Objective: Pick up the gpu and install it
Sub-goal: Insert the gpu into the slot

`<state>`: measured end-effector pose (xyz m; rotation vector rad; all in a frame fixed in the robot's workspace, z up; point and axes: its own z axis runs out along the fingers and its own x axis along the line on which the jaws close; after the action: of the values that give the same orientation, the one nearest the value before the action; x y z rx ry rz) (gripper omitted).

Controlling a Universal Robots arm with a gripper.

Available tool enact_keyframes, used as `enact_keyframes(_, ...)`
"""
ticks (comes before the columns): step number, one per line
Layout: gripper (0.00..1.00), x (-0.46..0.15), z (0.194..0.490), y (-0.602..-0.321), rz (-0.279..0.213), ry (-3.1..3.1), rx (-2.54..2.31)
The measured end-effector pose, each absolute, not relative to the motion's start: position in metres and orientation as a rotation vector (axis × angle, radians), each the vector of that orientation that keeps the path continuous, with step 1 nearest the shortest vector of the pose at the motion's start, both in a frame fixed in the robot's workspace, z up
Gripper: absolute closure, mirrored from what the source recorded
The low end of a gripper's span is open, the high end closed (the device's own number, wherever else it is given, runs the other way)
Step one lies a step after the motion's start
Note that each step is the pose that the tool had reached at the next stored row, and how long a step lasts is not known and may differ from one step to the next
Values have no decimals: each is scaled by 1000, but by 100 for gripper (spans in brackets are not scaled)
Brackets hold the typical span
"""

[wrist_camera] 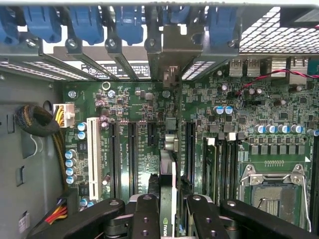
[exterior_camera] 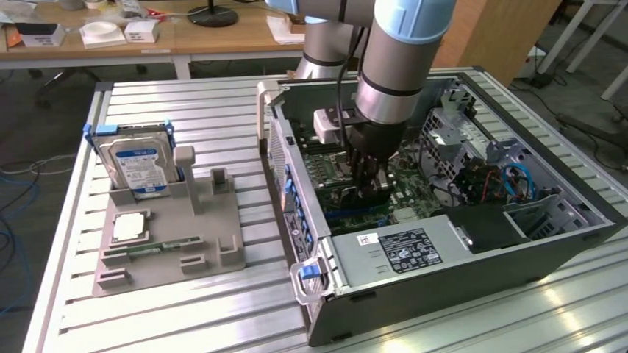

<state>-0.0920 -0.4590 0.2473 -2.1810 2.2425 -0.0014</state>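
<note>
on the counter [exterior_camera: 176,110] toward the exterior view's left, the grey parts holder [exterior_camera: 167,243] carries the hard drive [exterior_camera: 137,165] and a memory stick [exterior_camera: 147,251]; no gpu sits there. further right stands the open computer case [exterior_camera: 442,243], and my gripper [exterior_camera: 365,193] is down inside it over the motherboard [wrist_camera: 144,107]. my fingers [wrist_camera: 149,214] are clamped on the gpu [wrist_camera: 168,199], held edge-on above the expansion slots [wrist_camera: 132,149], its bracket end toward the rear slot openings. i judge the pick-up done; whether the card is fully seated i cannot tell.
</note>
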Motion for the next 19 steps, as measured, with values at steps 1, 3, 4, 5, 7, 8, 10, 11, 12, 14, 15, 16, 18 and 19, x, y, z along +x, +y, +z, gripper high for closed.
enact_keyframes(1, 74, -92, 247, -459, -1, 2242, -2181)
enact_keyframes(3, 74, -92, 247, -459, -1, 2242, -2181)
enact_keyframes(4, 74, -92, 247, -459, -1, 2242, -2181)
enact_keyframes(5, 74, -92, 247, -459, -1, 2242, -2181)
enact_keyframes(7, 74, -92, 246, -459, -1, 2242, -2181)
enact_keyframes(8, 74, -92, 246, -459, -1, 2242, -2181)
enact_keyframes(10, 74, -92, 246, -459, -1, 2242, -2181)
enact_keyframes(11, 74, -92, 246, -459, -1, 2242, -2181)
enact_keyframes(12, 74, -92, 246, -459, -1, 2242, -2181)
enact_keyframes(14, 74, -92, 247, -459, 0, 2241, -2179)
enact_keyframes(15, 74, -92, 248, -459, 0, 2241, -2179)
enact_keyframes(16, 74, -92, 249, -459, -1, 2242, -2180)
enact_keyframes(18, 74, -92, 249, -459, -1, 2242, -2181)
enact_keyframes(19, 74, -92, 249, -459, -1, 2242, -2180)
